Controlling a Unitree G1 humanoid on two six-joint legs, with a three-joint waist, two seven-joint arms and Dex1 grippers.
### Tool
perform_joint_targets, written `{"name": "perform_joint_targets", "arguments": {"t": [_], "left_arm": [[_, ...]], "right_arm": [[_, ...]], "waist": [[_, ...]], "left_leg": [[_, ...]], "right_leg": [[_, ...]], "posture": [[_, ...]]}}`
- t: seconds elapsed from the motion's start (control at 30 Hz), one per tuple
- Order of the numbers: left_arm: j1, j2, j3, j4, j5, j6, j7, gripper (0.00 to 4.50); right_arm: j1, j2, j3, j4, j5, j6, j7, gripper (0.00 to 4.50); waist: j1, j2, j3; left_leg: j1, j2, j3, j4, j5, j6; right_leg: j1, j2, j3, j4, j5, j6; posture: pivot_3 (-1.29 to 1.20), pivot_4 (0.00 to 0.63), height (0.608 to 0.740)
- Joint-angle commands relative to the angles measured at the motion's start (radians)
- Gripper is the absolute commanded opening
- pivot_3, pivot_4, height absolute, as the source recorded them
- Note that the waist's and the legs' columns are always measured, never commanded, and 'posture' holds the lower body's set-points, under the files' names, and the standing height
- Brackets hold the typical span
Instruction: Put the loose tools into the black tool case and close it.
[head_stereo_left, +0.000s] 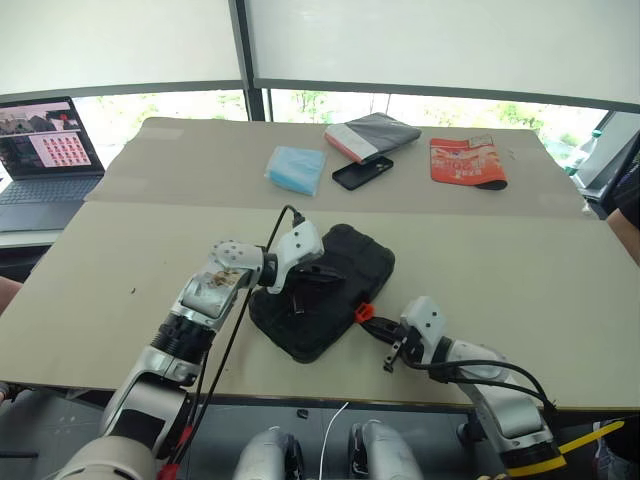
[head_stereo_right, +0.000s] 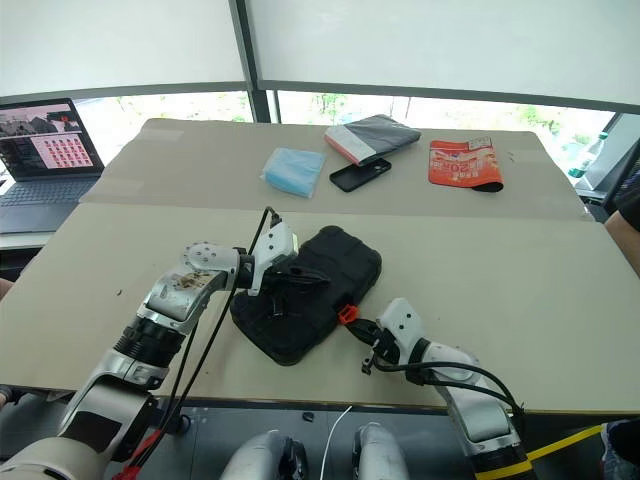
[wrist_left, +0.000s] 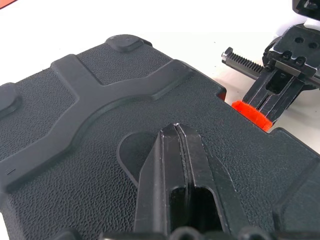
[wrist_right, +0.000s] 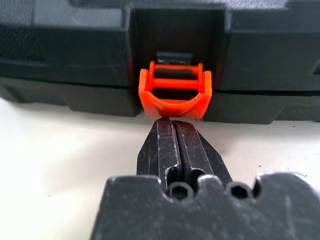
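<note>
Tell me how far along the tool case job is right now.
Done: no loose tools lie on the table, and the black tool case has its lid down. In hand: the left gripper, shut, rests on the lid, while the right gripper, also shut, has its tips right at the orange latch. Left: the latch looks unfastened, so it probably needs pushing shut.
</note>
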Motion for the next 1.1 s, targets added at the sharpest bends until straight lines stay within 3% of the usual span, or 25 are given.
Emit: {"name": "perform_joint_targets", "arguments": {"t": [0.03,0.4,1.1], "left_arm": [[0.051,0.016,-0.052,0.048,0.036,0.053,-0.004,0.0],[0.054,0.017,-0.056,0.054,0.04,0.053,-0.01,0.0],[0.071,0.02,-0.079,0.059,0.053,0.076,-0.019,0.0]], "right_arm": [[-0.021,0.016,-0.058,-0.077,0.065,-0.054,-0.003,0.06],[-0.028,-0.057,-0.062,-0.164,0.105,0.03,0.051,0.06],[-0.068,-0.03,-0.078,-0.194,0.167,0.133,0.043,0.06]], "waist": [[0.0,0.0,0.0],[-0.001,0.0,0.0],[-0.005,0.0,0.0]], "left_leg": [[0.0,0.0,0.0,0.0,0.0,0.0],[0.0,0.0,0.0,-0.003,0.0,0.0],[0.002,0.0,0.0,-0.011,0.003,-0.005]], "right_leg": [[0.0,0.0,0.0,0.0,0.0,0.0],[-0.001,-0.001,0.0,-0.001,0.0,0.0],[-0.002,0.0,0.0,-0.003,-0.001,-0.001]], "posture": [[0.0,0.15,0.74],[0.0,0.15,0.74],[0.0,0.15,0.74]]}}
